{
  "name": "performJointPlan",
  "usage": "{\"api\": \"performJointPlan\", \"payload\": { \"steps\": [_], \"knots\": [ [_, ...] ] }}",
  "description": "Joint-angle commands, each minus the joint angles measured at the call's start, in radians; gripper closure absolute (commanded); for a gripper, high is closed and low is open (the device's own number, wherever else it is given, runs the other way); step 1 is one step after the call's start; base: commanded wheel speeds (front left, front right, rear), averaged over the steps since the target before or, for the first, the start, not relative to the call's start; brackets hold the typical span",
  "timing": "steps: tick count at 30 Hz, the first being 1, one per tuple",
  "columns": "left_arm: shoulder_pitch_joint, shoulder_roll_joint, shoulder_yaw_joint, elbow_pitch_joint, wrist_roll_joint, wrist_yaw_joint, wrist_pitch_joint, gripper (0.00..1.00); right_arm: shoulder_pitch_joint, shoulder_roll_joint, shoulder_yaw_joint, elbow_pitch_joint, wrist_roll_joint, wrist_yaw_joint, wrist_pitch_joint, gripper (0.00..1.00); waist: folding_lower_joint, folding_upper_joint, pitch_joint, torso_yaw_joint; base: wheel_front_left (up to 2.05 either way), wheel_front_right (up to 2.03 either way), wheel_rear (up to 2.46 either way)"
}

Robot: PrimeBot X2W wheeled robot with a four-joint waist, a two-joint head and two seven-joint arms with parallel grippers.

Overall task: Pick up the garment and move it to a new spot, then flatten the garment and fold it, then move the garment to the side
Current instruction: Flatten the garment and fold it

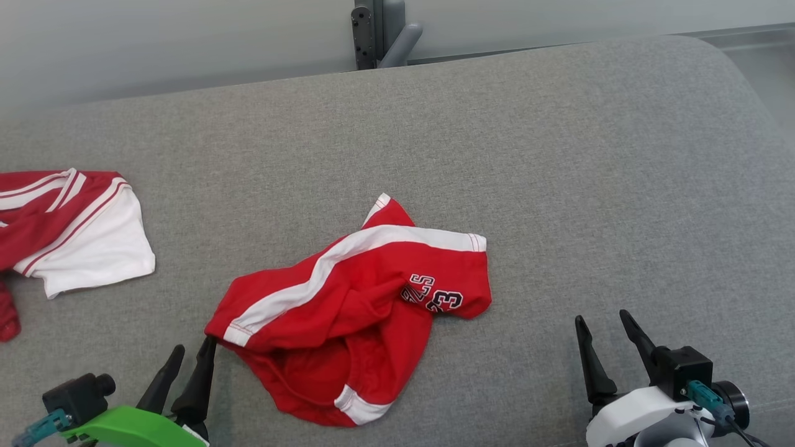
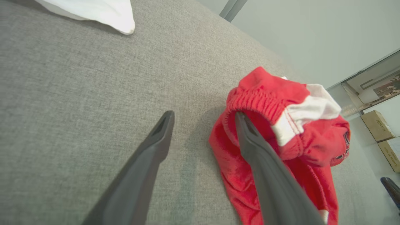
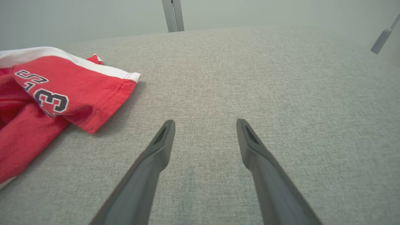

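Nearest, the robot's left hand (image 1: 195,344) is released, fingers spread with nothing between them. One fingertip rests against the elastic waistband of the red shorts (image 1: 348,298). At the lower right, the right hand (image 1: 602,316) is also released and empty, hovering over the bare grey counter (image 1: 559,186) just beside the shorts' numbered leg.

The shorts lie crumpled in the middle of the counter, legs bunched and the white side stripe twisted. Farther left lies another red and white garment (image 1: 81,236), well apart. A metal post (image 1: 379,31) stands beyond the far edge.

The shorts seem placed but not yet flattened. Next, each hand probably needs to pinch an edge and pull the cloth smooth.
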Motion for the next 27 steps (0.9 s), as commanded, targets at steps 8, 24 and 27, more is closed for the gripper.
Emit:
{"api": "performJointPlan", "payload": {
  "steps": [8, 24, 27],
  "knots": [
    [0.057, -0.007, 0.023, -0.118, -0.146, -0.003, 0.032, 0.0, 0.009, -0.002, -0.002, 0.0, 0.003, -0.002, 0.0, 0.0, 0.0, 0.004, 0.002, 0.013, 0.0, 0.0, 0.0],
    [0.115, -0.069, 0.083, -0.248, -0.412, -0.003, 0.087, 0.0, 0.013, -0.002, 0.002, 0.002, -0.007, -0.002, 0.0, 0.0, 0.0, 0.004, 0.002, -0.01, 0.0, 0.0, 0.0],
    [0.115, -0.071, 0.087, -0.277, -0.431, -0.003, 0.107, 0.0, 0.009, -0.002, 0.005, 0.003, -0.006, -0.002, 0.0, 0.0, 0.0, 0.004, 0.005, -0.011, 0.0, 0.0, 0.0]
  ]
}}
